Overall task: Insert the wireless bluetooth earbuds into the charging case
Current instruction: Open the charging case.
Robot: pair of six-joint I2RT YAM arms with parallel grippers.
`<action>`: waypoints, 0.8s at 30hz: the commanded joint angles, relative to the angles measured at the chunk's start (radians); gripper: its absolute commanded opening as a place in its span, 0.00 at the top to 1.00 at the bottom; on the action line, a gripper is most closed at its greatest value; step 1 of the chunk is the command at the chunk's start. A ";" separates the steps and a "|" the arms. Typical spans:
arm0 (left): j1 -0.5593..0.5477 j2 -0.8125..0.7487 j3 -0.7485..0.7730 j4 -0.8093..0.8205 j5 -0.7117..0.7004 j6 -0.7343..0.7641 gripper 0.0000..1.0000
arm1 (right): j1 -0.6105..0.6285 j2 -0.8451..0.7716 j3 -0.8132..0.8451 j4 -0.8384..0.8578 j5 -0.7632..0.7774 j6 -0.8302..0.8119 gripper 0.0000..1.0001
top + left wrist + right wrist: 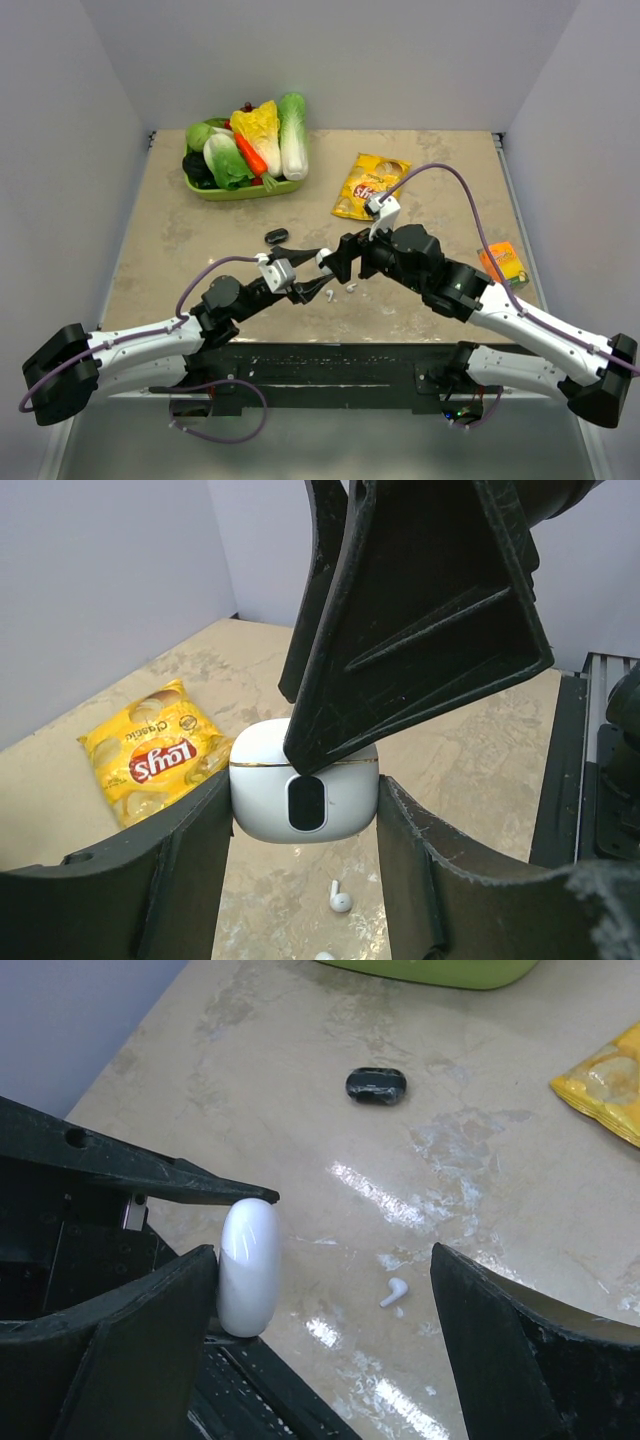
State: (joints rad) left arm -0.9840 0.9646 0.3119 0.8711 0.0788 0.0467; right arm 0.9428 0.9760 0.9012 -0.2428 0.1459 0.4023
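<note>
My left gripper (305, 792) is shut on a white charging case (262, 798) and holds it above the table; its lid looks closed along a gold seam. The case also shows edge-on in the right wrist view (248, 1265). My right gripper (325, 1260) is open, and one of its fingers (420, 630) touches the top front of the case. Two white earbuds with short stems lie on the table below, one (340, 900) in full view and one (323, 957) at the frame edge. One earbud (395, 1292) lies on the table below my right fingers. In the top view both grippers (300, 285) (335, 262) meet at the table's middle front.
A small dark rounded case (276, 236) lies behind the grippers, also in the right wrist view (376, 1083). A yellow Lay's chip bag (368, 185) lies at the back right. A green tray (240, 190) of toy vegetables stands at the back left. An orange box (503, 262) lies at the right.
</note>
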 commanded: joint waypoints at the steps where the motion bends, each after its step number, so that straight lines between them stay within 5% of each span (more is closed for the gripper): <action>1: -0.007 -0.027 0.004 0.068 -0.008 0.013 1.00 | 0.001 -0.020 0.010 -0.015 0.070 0.010 0.12; 15: -0.012 -0.041 -0.011 0.072 -0.031 0.010 1.00 | 0.001 -0.059 0.019 -0.050 0.153 0.013 0.12; 19: -0.012 -0.037 -0.011 0.069 -0.042 0.007 1.00 | 0.001 -0.118 -0.014 0.048 0.066 0.004 0.12; 24: -0.012 -0.018 -0.002 0.071 -0.040 0.005 1.00 | 0.002 -0.080 0.010 0.062 -0.031 0.006 0.28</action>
State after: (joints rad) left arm -0.9897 0.9409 0.2993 0.8726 0.0467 0.0463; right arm 0.9478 0.8692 0.8875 -0.2413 0.1986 0.4091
